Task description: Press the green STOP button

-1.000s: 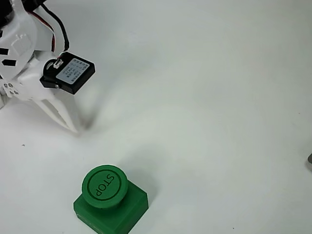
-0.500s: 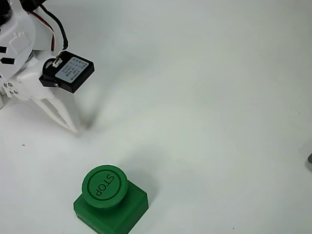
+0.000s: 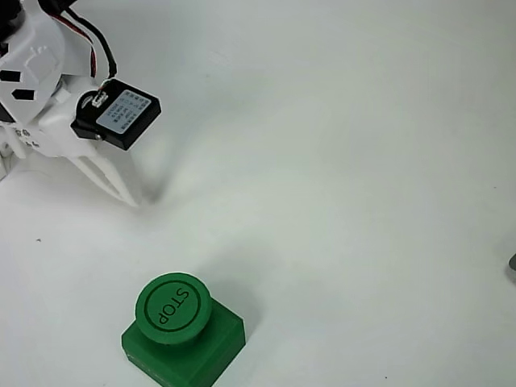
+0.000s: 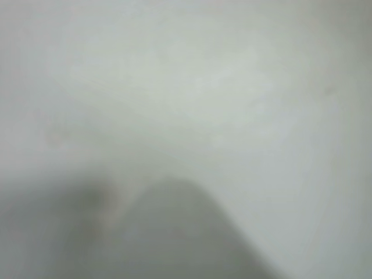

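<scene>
The green STOP button [image 3: 173, 308] sits on its square green base [image 3: 211, 345] near the bottom edge of the fixed view, cap up, with nothing touching it. My white gripper [image 3: 133, 201] is at the upper left. Its fingers come together in one narrow point aimed down and right, just above the white table. The tip is up and to the left of the button, well apart from it. The jaws look shut with nothing in them. The wrist view is a blur of white table with a dark grey shape [image 4: 174, 232] at the bottom.
The white table [image 3: 347, 185] stretches open to the right of the arm and button. A black servo block [image 3: 117, 119] with a label juts from the wrist. A small dark object [image 3: 513, 263] shows at the right edge.
The gripper tip has shifted a little up and to the right, and the wrist has turned slightly. The button has not moved.
</scene>
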